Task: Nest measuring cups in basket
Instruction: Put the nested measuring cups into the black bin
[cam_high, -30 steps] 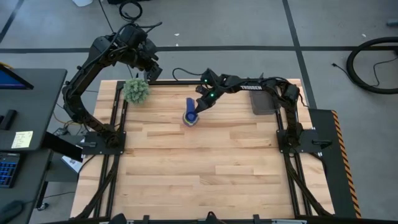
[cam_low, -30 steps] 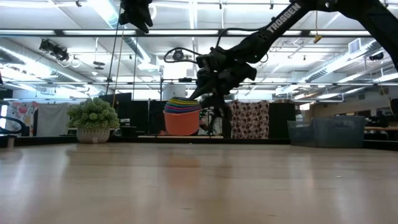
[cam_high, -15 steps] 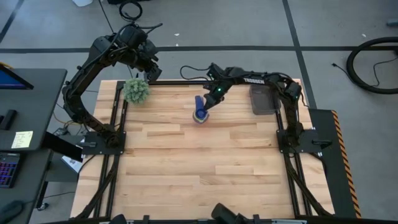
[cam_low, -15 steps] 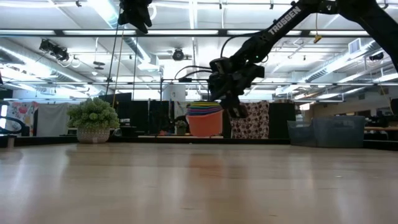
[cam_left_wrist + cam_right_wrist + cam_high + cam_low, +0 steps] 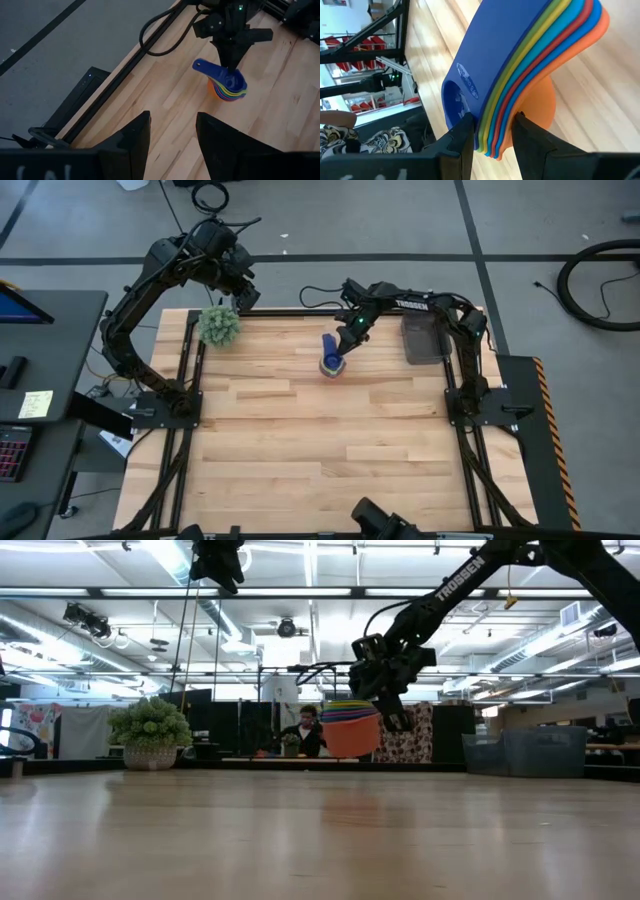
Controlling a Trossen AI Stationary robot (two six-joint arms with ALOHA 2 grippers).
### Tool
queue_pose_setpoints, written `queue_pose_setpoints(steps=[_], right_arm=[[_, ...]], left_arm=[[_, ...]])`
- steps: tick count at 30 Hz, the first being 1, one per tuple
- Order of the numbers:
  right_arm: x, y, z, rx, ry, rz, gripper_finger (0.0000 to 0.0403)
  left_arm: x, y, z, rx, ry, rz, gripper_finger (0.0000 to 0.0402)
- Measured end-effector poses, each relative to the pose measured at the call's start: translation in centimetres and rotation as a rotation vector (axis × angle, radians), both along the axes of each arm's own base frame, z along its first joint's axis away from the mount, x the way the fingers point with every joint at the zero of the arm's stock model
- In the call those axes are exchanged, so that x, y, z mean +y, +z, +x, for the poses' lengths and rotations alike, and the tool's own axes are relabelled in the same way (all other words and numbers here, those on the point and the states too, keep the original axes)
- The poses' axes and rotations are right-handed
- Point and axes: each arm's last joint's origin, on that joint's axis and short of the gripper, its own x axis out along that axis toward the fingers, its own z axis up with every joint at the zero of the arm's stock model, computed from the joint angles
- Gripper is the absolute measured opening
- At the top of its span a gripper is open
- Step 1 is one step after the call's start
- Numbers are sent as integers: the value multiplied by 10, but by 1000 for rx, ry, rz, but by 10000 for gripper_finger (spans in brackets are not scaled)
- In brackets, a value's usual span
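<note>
Seven nested measuring cups (image 5: 332, 364) hang as one light, stiff plastic stack just above the table (image 5: 320, 450), near its far edge, well apart from the basket (image 5: 421, 340) at the far right corner. We judge the fanned handles the surest hold; our right gripper (image 5: 492, 132) is clamped across them. Our left gripper (image 5: 172, 127) waits, fingers apart.

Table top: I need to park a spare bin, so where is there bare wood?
The whole near stretch of the table, between the two arm bases, is bare. The far edge is crowded: plant ball at the far left, basket at the far right, and between them the right gripper holding the stacked measuring cups by their handles.
</note>
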Motion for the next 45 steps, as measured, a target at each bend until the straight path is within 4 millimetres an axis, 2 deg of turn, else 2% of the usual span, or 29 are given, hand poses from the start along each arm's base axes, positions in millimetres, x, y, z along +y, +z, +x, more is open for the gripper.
queue_pose_setpoints(steps=[10,15,33,45], right_arm=[[3,25,-10,17,-27,-94,115],[1,39,-22,23,-48,-112,114],[-15,93,-115,185,-207,-216,114],[-22,113,-159,191,-323,-209,114]], left_arm=[[0,0,0,0,1,0,162],[0,0,0,-1,2,-1,162],[0,0,0,-2,1,0,162],[2,3,3,-36,1,32,162]])
